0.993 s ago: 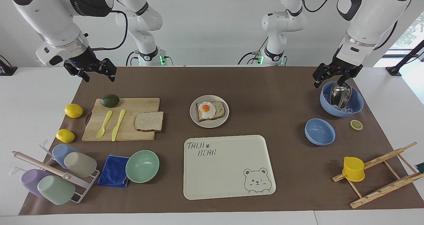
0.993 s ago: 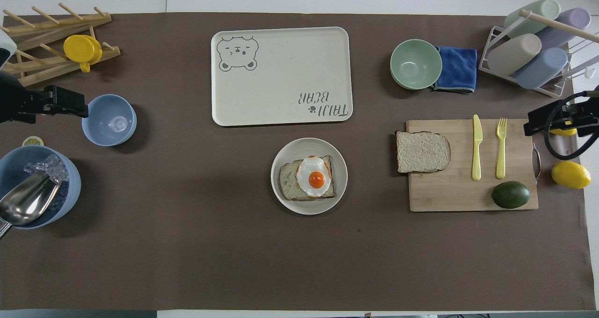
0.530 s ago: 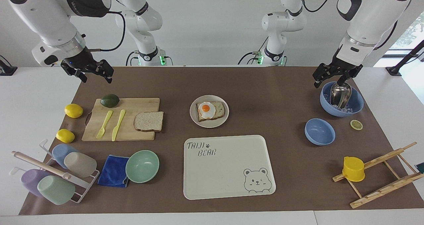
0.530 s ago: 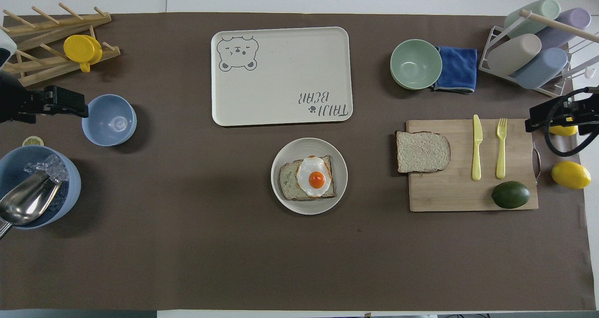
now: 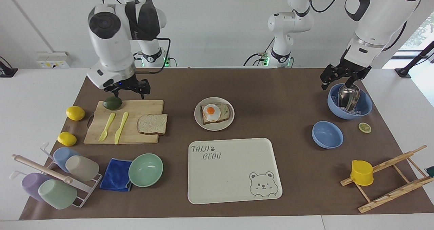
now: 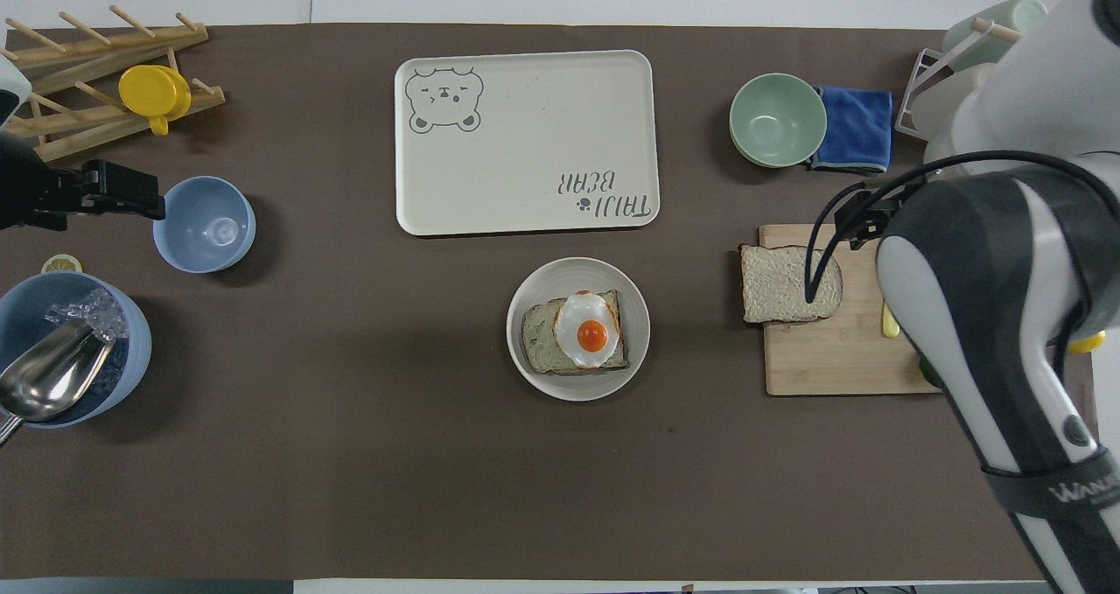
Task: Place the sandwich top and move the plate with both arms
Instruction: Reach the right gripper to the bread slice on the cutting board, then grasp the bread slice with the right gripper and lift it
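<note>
Since the earlier frames the right arm swings in from the upper left corner of the facing view; its right end effector now hangs over the edge of the cutting board, by the bread slice, fingers spread, holding nothing. Left arm waits at upper right, unchanged, left end effector spread high by the small blue bowl. Tray sits lower centre on the surface. Plate at centre carries the egg-topped slice. Sandwich top lies flat at the board's end next to the plate, untouched. Step in hand, likely: reach the sandwich top. Do it well: centre over the slice, drop low, pinch opposite crusts gently, stay clear of knife and fork.
</note>
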`<state>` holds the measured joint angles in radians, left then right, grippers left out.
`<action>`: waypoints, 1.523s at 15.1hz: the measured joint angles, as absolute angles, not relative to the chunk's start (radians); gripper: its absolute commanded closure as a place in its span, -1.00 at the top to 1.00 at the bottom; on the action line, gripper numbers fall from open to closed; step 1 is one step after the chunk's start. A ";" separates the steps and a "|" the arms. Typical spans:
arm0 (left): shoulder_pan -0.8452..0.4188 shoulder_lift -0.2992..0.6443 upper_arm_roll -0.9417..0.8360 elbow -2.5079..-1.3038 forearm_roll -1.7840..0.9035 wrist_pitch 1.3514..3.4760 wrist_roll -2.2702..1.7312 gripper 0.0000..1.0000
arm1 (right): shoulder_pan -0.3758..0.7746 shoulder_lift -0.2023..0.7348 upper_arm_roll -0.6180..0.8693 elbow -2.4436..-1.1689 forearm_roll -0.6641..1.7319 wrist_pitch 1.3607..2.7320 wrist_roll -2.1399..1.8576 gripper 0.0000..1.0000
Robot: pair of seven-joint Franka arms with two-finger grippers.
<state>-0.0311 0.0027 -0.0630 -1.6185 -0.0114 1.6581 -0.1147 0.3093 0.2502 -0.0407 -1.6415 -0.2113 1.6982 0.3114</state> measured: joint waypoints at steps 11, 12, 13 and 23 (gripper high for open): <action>-0.031 0.003 -0.063 -1.619 -0.011 1.657 -0.115 1.00 | 0.345 0.296 -0.045 -1.642 -0.228 1.724 0.511 1.00; -0.031 0.003 -0.063 -1.619 -0.011 1.657 -0.115 1.00 | 0.345 0.296 -0.046 -1.642 -0.228 1.732 0.536 1.00; -0.031 0.003 -0.063 -1.619 -0.011 1.657 -0.115 1.00 | 0.345 0.296 -0.046 -1.642 -0.228 1.736 0.564 1.00; -0.031 0.003 -0.063 -1.619 -0.011 1.657 -0.115 1.00 | 0.452 0.409 -0.038 -1.691 -0.361 1.786 0.517 1.00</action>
